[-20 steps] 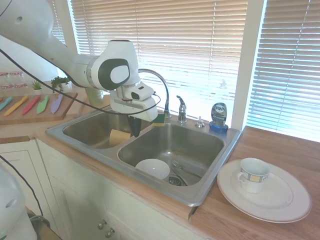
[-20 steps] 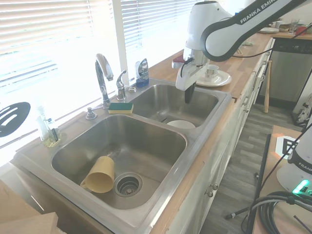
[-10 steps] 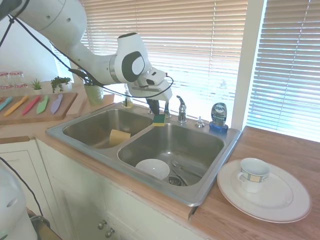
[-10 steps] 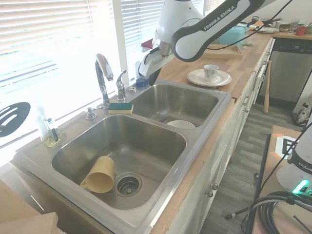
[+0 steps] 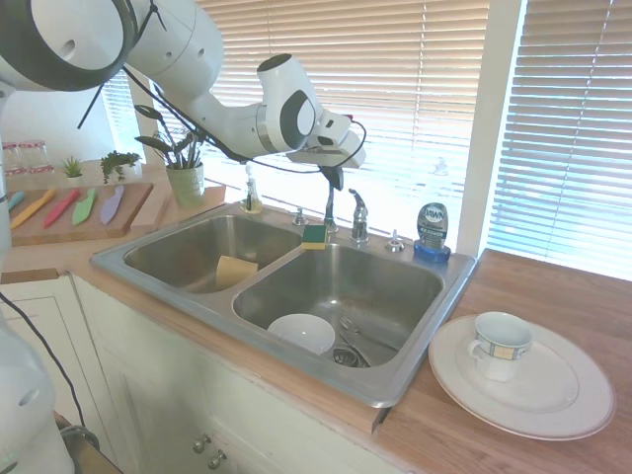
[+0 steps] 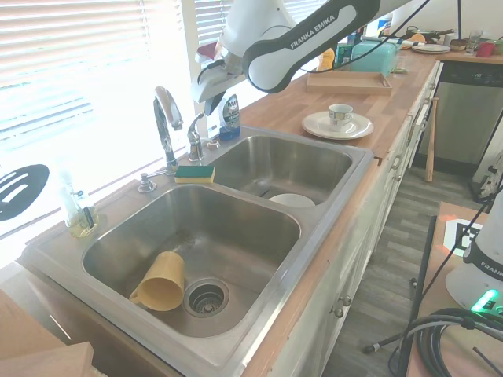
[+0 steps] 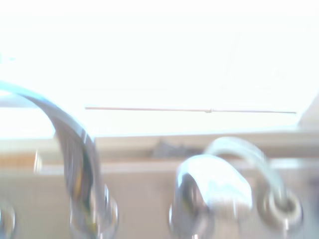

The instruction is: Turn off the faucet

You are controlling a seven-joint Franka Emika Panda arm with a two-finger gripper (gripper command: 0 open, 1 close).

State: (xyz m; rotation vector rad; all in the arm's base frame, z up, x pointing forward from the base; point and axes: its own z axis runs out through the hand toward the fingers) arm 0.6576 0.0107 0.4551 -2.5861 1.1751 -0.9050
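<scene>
The faucet [image 5: 327, 197] stands at the back rim of the sink [image 5: 395, 380], by the divider between the two basins: a thin chrome gooseneck spout with a separate short lever handle [image 5: 357, 212] on a stubby base beside it. The handle sits just below and slightly in front of the hand [image 5: 336, 178], not touching it. In the blurred wrist view the spout [image 7: 79, 159] and the handle [image 7: 212, 191] both show as bright chrome shapes. No running water can be made out in any view.

The lever is rigid metal on a pivot, smooth and likely slippery, so a push against its free tip looks surer than a pinch; it should swing with light force. Whether the hand's fingers are spread or closed cannot be told, since they read only as one dark shape.

Past the handle from the hand are a small chrome cap [image 5: 394, 242] and a blue soap bottle [image 5: 432, 230]. A green sponge [image 5: 314, 236] lies below the hand by the spout's foot. Further off, a white bowl [image 5: 301, 333] rests in one basin, a yellow cup [image 5: 235, 270] in the other, and a mug on a plate [image 5: 553, 395] stands on the tabletop.
</scene>
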